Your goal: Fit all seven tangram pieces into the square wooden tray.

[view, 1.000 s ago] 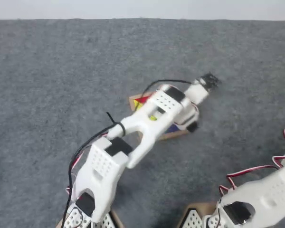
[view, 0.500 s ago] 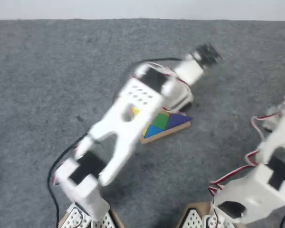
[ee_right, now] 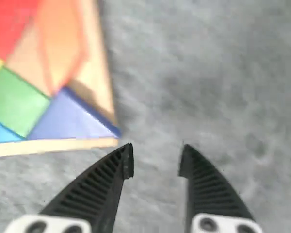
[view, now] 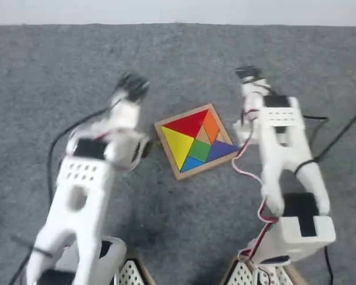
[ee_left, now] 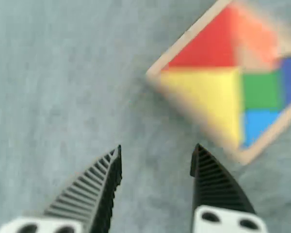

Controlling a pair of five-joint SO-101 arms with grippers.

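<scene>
Mid-table, tray sits between the arms; right wrist's close-up catches the purple triangle overlapping its rim. Left gripper, right gripper: both spread.

tray boxed in sideways, left arm close on one side, right arm close on the other — straight down onto it is wide open, broad carpet free on the far side, narrower strip in front toward the arm bases

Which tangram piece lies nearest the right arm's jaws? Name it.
The purple triangle, at the tray corner beside those jaws; the other colours lie farther in.
</scene>
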